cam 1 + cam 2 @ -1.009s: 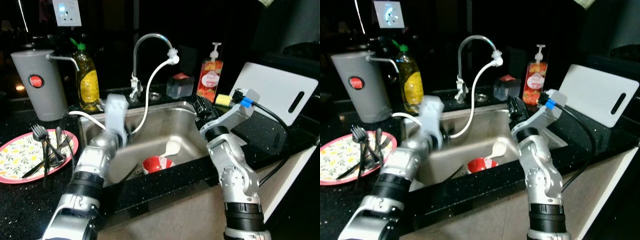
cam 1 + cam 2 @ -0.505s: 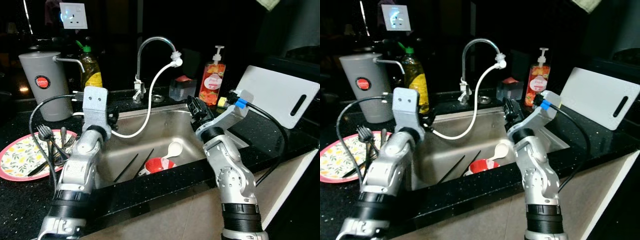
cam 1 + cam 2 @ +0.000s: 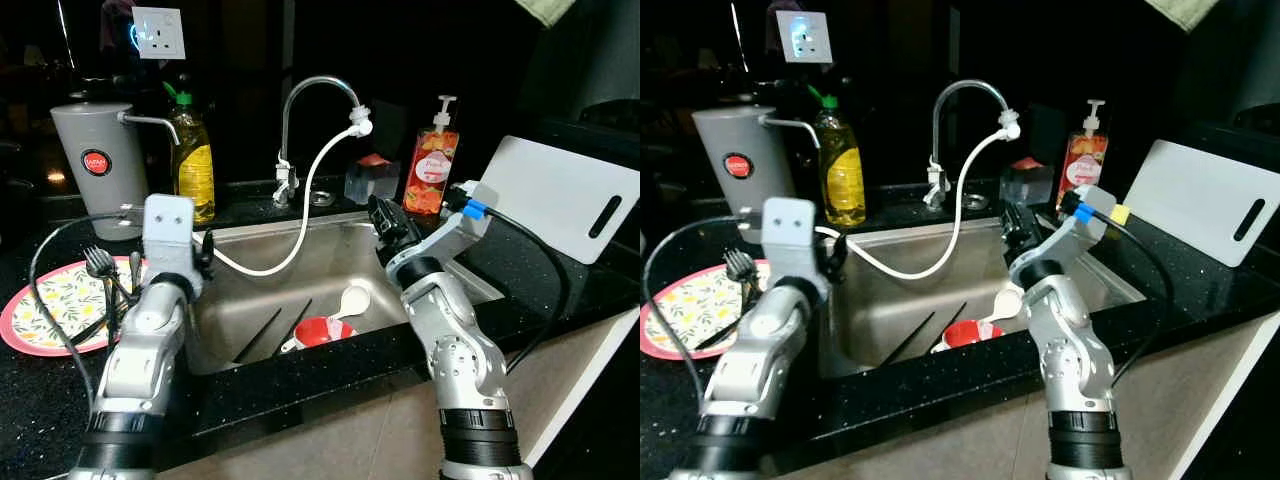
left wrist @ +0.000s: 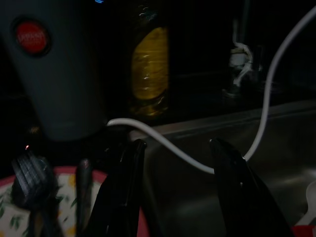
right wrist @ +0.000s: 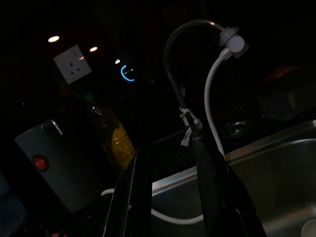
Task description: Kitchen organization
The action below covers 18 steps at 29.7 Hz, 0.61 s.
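Sink [image 3: 470, 275]: steel basin is being seen set into the black counter [image 3: 40, 400], directly ahead of the robot.
Red bowl [image 3: 322, 331]: is being seen lying on the sink floor near the front wall; a white spoon [image 3: 348, 301] is resting against its rim.
Chopsticks [image 3: 270, 332]: two dark sticks are lying on the sink floor, just left of the red bowl.
Left gripper [image 4: 175, 195]: is being held over the sink's left edge, fingers spread apart, nothing between them; a white hose [image 3: 300, 220] is crossing behind it.
Right gripper [image 5: 170, 190]: is being held above the sink's right side, fingers parted, nothing pinched.
Plate [image 3: 30, 320]: floral plate with a pink rim is being seen on the counter left of the sink, carrying dark forks [image 3: 100, 275].
Faucet [image 3: 310, 95]: is arching behind the sink, the white hose hanging from its spout.
Back row: grey jug [image 3: 95, 165], yellow bottle [image 3: 193, 165], soap dispenser [image 3: 432, 175].
Cutting board [image 3: 560, 200]: white, is being seen leaning at far right.
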### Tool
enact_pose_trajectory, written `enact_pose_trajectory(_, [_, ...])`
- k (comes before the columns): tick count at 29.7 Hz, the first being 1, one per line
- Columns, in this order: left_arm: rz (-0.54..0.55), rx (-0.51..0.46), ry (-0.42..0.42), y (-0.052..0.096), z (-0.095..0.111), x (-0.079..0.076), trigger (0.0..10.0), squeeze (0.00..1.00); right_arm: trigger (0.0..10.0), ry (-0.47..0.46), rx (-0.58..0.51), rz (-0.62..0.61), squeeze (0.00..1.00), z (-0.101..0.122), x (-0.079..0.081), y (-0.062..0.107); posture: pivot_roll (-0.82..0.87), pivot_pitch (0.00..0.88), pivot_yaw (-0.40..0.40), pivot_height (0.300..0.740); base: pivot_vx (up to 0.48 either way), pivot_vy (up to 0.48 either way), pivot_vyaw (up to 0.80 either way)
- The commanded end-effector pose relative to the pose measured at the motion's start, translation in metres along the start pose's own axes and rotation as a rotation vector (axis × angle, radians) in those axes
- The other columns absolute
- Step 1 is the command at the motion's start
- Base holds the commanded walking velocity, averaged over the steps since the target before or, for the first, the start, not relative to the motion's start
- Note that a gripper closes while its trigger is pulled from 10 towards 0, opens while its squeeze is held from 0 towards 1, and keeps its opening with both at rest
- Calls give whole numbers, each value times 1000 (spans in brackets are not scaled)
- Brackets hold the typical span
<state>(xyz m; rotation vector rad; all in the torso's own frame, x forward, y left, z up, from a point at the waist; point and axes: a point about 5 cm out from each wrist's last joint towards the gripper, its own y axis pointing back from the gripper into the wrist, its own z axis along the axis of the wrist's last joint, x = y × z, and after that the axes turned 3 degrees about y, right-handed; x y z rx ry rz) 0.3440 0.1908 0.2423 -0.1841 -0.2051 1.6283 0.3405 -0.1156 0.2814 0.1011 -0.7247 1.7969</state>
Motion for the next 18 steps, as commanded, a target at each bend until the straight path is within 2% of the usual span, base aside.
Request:
enact_pose_trajectory(1, [-1,-5,27,0,-2,2,10000,0,10000,-2,32,-6,0,-6,-2,1,-5,0,-78,740,0,0,0])
enact_pose_trajectory(5, [-42,-45,84,2,9,1,10000,0,10000,0,36,2,0,-6,0,0,-13,0,-88,740,0,0,0])
enact_pose_trajectory(8, [-81,-68,73,3,17,1,10000,0,10000,0,36,3,0,-6,-1,0,-10,0,-91,740,0,0,0])
enact_pose_trajectory(9, [-163,-39,96,-2,14,1,10000,0,10000,2,38,4,0,-6,-1,-2,-7,0,-95,740,0,0,0])
enact_pose_trajectory(10, [-163,-39,96,-2,14,1,10000,0,10000,2,38,4,0,-6,-1,-2,-7,0,-95,740,0,0,0])
enact_pose_trajectory(11, [-217,-17,122,-3,10,0,10000,0,10000,2,39,5,0,-6,-1,-2,-7,0,-95,740,0,0,0])
enact_pose_trajectory(12, [-306,3,157,-2,5,-4,10000,0,10000,3,40,7,0,-7,0,-3,-19,0,-93,740,0,0,0])
enact_pose_trajectory(13, [-323,5,137,1,2,-8,10000,0,10000,4,40,7,0,-6,0,-2,-24,0,-91,740,0,0,0])
enact_pose_trajectory(16, [-318,-1,110,3,1,-11,10000,0,10000,5,40,7,0,-6,0,-2,-23,0,-91,740,0,0,0])
enact_pose_trajectory(18, [-223,-5,101,2,-1,-5,10000,0,10000,8,47,-1,0,-7,-2,0,-26,0,-100,740,0,0,0])
